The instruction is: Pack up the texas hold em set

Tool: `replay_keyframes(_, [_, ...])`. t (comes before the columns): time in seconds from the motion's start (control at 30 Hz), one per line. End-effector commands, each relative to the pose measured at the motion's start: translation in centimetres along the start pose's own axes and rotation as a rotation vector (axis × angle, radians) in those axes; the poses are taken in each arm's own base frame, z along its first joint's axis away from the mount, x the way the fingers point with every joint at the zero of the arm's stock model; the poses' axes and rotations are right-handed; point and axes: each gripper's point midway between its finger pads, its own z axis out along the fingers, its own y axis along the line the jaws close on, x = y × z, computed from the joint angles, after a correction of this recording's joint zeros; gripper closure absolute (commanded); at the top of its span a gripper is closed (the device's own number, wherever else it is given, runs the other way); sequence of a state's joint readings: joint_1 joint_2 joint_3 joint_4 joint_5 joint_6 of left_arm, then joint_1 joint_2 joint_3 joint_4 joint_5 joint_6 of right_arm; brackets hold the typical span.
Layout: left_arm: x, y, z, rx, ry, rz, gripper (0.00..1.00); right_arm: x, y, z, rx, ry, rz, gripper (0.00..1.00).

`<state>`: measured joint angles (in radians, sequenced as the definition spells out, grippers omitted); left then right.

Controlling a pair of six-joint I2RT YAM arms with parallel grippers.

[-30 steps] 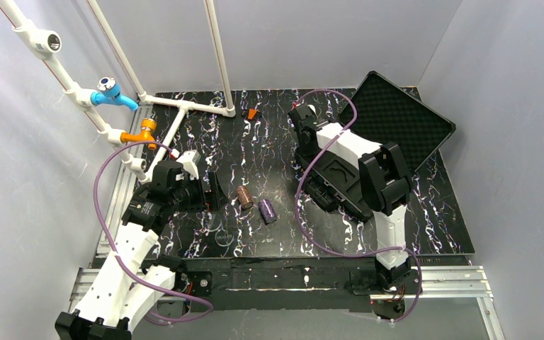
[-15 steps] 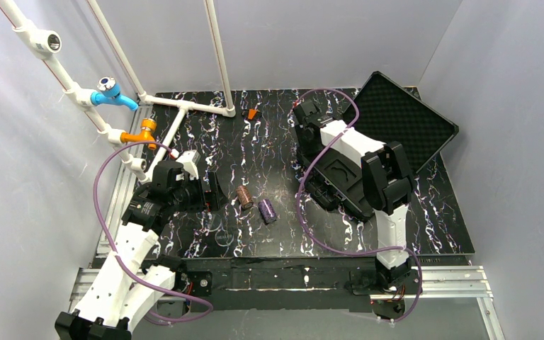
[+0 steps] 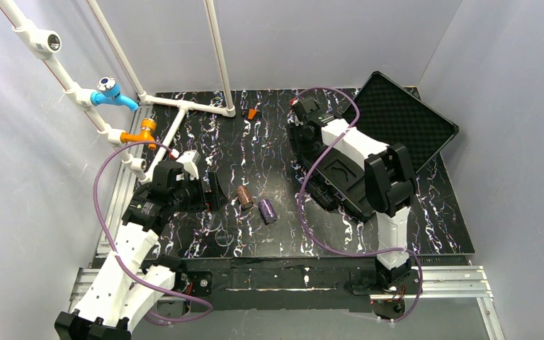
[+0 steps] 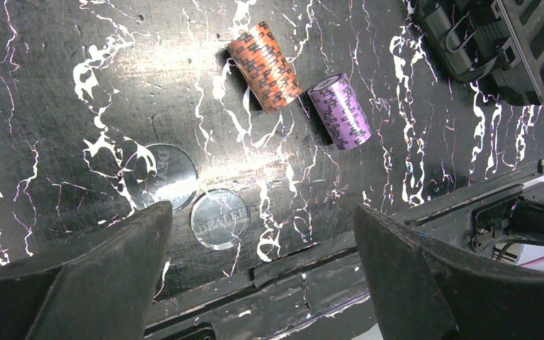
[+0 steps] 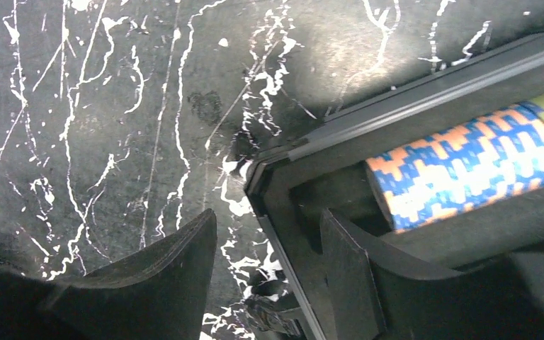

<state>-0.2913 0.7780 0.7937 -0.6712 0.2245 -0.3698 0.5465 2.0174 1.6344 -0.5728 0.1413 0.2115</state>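
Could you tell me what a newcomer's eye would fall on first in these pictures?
The open black case, its bumpy foam lid raised at the far right of the table, stands out first, with the right arm stretched over its tray. Next come a brown chip stack and a purple chip stack, lying on their sides close together near the table's middle.

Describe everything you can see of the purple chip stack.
The purple chip stack is a short cylinder of poker chips, purple with darker edge stripes and a pale end face. It lies on its side on the black marbled table, close beside the orange-brown stack, contact unclear. Nothing grips it.
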Motion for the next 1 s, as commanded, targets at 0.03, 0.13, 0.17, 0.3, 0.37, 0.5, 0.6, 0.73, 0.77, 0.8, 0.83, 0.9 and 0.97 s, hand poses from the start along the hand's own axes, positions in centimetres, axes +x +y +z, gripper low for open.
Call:
replay_keyframes(0.03, [0.5,0.2,-0.2,-0.01,0.016,0.003,0.01,-1.0,2.1,1.5,-0.061,-0.006,0.009,0.37])
replay_keyframes(0.13, [0.4,0.2,-0.2,-0.01,0.016,0.003,0.01,-0.9,2.6,2.2,-0.069,0.002,0.011,0.38])
replay_keyframes(0.17, [0.4,0.2,-0.2,-0.01,0.016,0.003,0.01,-1.0,2.8,2.3,-0.072,0.002,0.009,0.39])
replay_keyframes(0.3, [0.5,0.1,-0.2,-0.009,0.018,0.002,0.01,-0.9,3.3,3.0,-0.072,0.012,0.0,0.4])
replay_keyframes(0.37, [0.4,0.1,-0.2,-0.007,0.017,0.003,0.01,-0.9,3.5,3.1,-0.078,0.015,-0.003,0.42])
replay_keyframes(0.5, [0.4,0.1,-0.2,-0.007,0.017,0.004,0.01,-1.0,4.9,3.3,-0.109,0.008,-0.029,0.48])
replay_keyframes(0.6, [0.4,0.0,-0.1,-0.002,0.019,0.004,0.01,-1.3,6.3,3.4,-0.125,-0.001,-0.076,0.58])
replay_keyframes(0.73, [0.4,-0.1,-0.1,0.004,0.023,0.005,0.01,-1.3,8.0,3.7,-0.133,-0.007,-0.135,0.75])
replay_keyframes(0.77, [0.4,-0.1,-0.1,0.004,0.024,0.006,0.01,-1.2,8.4,3.8,-0.137,-0.006,-0.145,0.76])
replay_keyframes(0.8, [0.4,-0.1,-0.1,0.004,0.023,0.006,0.01,-1.1,8.9,4.0,-0.144,-0.005,-0.155,0.77])
replay_keyframes(0.83, [0.4,-0.1,-0.1,0.004,0.021,0.007,0.01,-1.1,9.3,4.0,-0.152,-0.007,-0.162,0.77])
replay_keyframes(0.9, [0.4,-0.1,-0.2,0.002,0.019,0.005,0.01,-1.1,10.4,4.0,-0.169,-0.013,-0.185,0.78])
replay_keyframes(0.97, [0.4,-0.1,-0.2,0.002,0.016,0.006,0.01,-1.1,11.4,3.9,-0.186,-0.022,-0.213,0.78])
